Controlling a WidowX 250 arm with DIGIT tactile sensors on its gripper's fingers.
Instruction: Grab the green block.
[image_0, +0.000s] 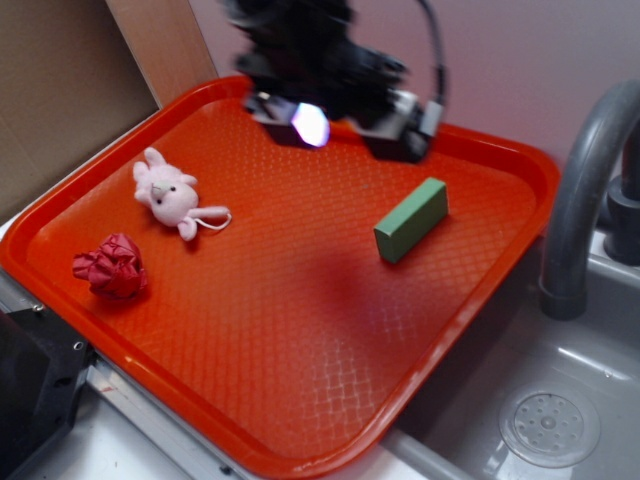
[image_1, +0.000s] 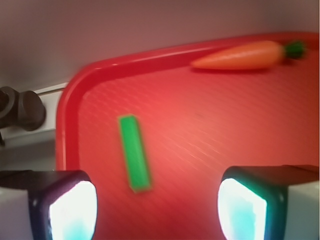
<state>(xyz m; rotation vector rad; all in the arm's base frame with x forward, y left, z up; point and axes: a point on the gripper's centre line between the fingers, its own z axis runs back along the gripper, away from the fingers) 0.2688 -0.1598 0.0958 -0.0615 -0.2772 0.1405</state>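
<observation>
The approach is in hand: the tool (image_1: 157, 210) hangs released, jaws spread wide with nothing between them, above the red tray (image_0: 300, 400). The green block (image_1: 134, 152) lies flat just ahead, nearer one jaw. Next, I judge: centre over it, descend, clench.

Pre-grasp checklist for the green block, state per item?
1. Gripper open: ok, wide gap between fingers, nothing held.
2. Green block in view: ok, lying flat on the tray.
3. Block centred between fingers: not ok, wrist view shows it left of centre.
4. Clear around block: ok, carrot, bunny and red ball are well away.
5. Height over block: cannot tell, the exterior view of the arm is blurred.
6. Contact with block: none yet.
</observation>
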